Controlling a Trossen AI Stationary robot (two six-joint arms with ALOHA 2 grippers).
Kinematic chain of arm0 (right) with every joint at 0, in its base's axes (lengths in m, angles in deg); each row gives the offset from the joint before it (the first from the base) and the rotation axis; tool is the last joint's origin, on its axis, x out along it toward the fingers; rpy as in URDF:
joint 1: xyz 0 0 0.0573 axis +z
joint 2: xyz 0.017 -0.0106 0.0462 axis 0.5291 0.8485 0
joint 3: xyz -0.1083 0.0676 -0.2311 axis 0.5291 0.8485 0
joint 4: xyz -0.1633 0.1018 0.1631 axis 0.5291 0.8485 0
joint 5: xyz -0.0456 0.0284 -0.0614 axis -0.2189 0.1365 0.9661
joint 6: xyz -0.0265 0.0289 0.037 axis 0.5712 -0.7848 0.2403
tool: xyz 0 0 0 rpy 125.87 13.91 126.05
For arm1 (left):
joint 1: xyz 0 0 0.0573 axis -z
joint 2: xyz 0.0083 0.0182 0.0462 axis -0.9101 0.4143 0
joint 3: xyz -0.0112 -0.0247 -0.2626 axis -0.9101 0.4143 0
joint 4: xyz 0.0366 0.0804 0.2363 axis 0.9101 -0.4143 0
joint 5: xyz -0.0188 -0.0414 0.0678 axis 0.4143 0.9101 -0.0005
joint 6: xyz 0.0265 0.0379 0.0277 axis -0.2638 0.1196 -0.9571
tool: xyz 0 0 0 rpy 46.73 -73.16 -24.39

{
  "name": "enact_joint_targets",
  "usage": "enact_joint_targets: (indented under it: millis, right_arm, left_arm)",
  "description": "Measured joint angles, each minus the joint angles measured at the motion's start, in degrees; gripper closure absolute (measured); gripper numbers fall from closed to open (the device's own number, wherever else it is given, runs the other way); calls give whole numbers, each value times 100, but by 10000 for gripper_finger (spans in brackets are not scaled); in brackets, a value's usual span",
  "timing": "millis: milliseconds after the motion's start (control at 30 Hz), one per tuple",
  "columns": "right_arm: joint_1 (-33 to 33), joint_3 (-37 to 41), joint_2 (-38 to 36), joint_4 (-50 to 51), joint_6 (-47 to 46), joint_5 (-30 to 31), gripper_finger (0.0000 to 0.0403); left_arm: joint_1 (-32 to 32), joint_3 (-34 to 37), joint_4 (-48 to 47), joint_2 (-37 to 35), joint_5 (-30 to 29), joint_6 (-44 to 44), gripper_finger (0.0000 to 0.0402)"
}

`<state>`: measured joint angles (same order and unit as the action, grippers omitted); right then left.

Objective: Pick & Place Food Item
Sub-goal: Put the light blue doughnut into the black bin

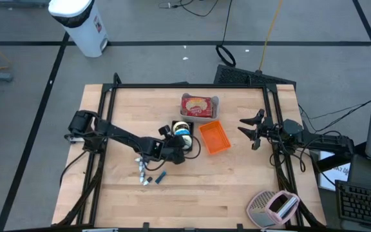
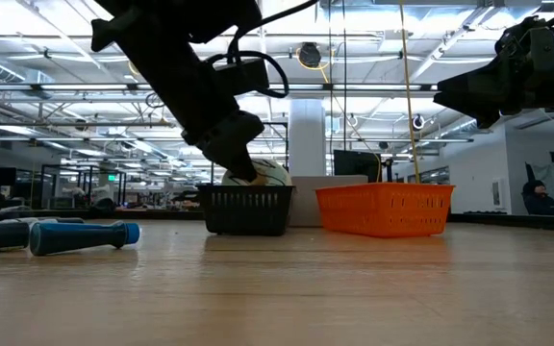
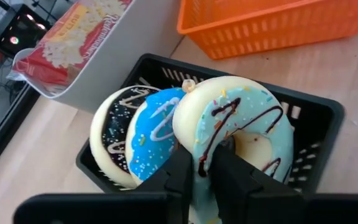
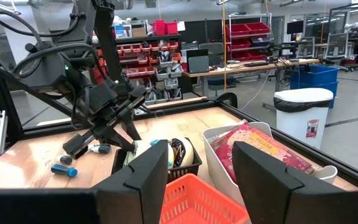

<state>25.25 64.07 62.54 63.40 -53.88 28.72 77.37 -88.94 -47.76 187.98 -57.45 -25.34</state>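
Observation:
Three iced donuts stand on edge in a small black basket (image 3: 319,121) at the table's middle: a black one (image 3: 112,134), a bright blue one (image 3: 154,134) and a light-blue one with chocolate drizzle (image 3: 247,118). My left gripper (image 3: 202,177) reaches down into this basket (image 1: 180,131) and is shut on the light-blue donut. An orange basket (image 1: 214,137) stands just to its right. My right gripper (image 1: 250,129) hovers open at the table's right edge, well above the table, holding nothing. My left gripper pinches the light-blue donut's rim (image 3: 199,155) between its two fingers. One finger (image 3: 178,177) stands between this donut and the bright blue one. The other (image 3: 235,177) reaches into the donut's hole. The fingers slant down from the table's left; the donut stands on edge in the basket.
A white tray (image 1: 216,102) with a popcorn bag (image 1: 197,106) sits behind the baskets. Blue-handled tools (image 1: 151,176) lie on the wood near the left arm. A mesh strainer and a pink item (image 1: 272,206) lie at the near right corner.

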Motion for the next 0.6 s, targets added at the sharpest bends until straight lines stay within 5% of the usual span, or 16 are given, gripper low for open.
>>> enact_joint_targets:
  millis: [200, 600]
  right_arm:
    - [0, 2, 1, 0, 0, 0, 236]
    - [0, 2, 1, 2, 0, 0, 236]
  left_arm:
    - [-32, 2, -37, 0, -163, 69, 308]
    - [4, -82, -477, -248, 57, 20, 127]
